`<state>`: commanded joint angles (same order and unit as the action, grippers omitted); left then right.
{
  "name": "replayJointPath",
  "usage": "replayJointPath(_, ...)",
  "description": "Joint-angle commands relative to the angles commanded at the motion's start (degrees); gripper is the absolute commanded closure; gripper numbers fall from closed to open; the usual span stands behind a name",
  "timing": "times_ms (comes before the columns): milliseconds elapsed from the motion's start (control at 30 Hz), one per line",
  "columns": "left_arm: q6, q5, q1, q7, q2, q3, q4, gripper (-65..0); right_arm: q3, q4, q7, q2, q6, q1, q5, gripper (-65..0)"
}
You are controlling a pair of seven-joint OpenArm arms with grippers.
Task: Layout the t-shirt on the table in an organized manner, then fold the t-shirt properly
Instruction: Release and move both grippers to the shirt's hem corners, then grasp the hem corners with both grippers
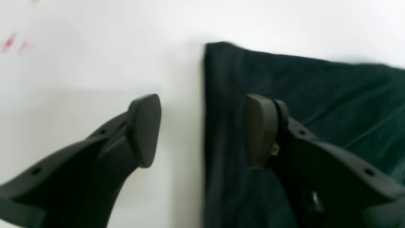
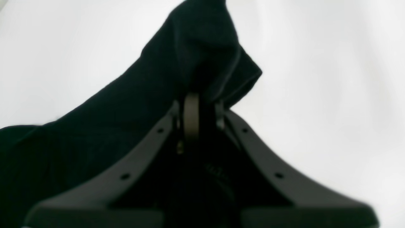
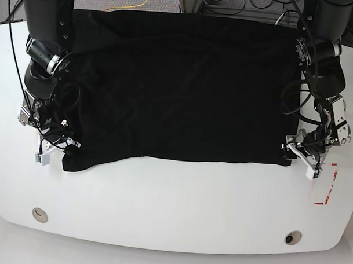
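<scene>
Laying out the shirt [image 3: 183, 91] on the desk [image 3: 162, 207]: right jaws clamp a corner, left jaws apart astride its edge, next to close there

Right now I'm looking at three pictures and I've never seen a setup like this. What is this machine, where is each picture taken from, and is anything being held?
It is a robot with two arms working over a white table. The base view looks down on the whole scene; the other two come from cameras mounted on each wrist, looking along the grippers. A black t-shirt lies spread across the table. The right gripper is shut on a corner of the t-shirt, with cloth bunched above its fingers. The left gripper is open at the opposite near corner, one finger over bare table, the other over cloth, holding nothing.
</scene>
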<state>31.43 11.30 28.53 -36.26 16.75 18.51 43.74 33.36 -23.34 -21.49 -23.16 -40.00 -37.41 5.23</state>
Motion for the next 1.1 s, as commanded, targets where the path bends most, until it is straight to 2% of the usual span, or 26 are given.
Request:
replayJointPath(233, 0.0, 0.1, 0.2, 0.4, -1.5, -0.1, -1.6, -38.3, 0.0, 0.0, -0.1, 0.1, 0.0, 0.0, 0.0, -2.1)
replayJointPath(533, 0.0, 0.1, 0.2, 0.4, -1.7, -0.1, -1.5, -37.5, 0.0, 0.0, -0.2, 0.1, 0.0, 0.0, 0.0, -1.9)
replayJointPath(600, 0.0, 0.0, 0.2, 0.6, -1.7, -0.2, -1.5, -33.8, 0.0, 0.0, -0.2, 0.1, 0.0, 0.0, 0.0, -1.7)
replayJointPath(700, -0.1, 0.0, 0.2, 1.1, -1.8, -0.2, -1.5, -23.3, 0.0, 0.0, -0.2, 0.1, 0.0, 0.0, 0.0, -1.6)
replayJointPath(733, -0.1, 0.0, 0.2, 1.8, -1.8, -0.2, -1.5, -17.5, 0.0, 0.0, -0.2, 0.1, 0.0, 0.0, 0.0, -1.6)
replayJointPath(833, -0.2, 0.0, 0.2, 3.1, -1.8, -0.2, -1.7, -5.3, -0.1, 0.0, -0.2, 0.1, 0.0, -0.1, 0.0, -1.6)
replayJointPath(900, -0.2, -0.1, 0.2, 3.7, -1.8, -0.2, -1.7, 0.0, -0.1, 0.0, -0.2, 0.1, 0.0, -0.2, 0.0, -1.4)
replayJointPath(967, -0.5, -0.1, 0.2, 4.0, -1.9, -0.2, -1.5, 0.0, -0.1, 0.0, -0.2, 0.1, 0.0, -0.3, 0.0, -1.4)
replayJointPath(1100, -2.8, 0.2, 0.2, 4.3, -2.1, 0.1, -0.9, 0.0, -0.1, -0.1, -0.2, 0.0, 0.0, -0.4, 0.0, -1.4)
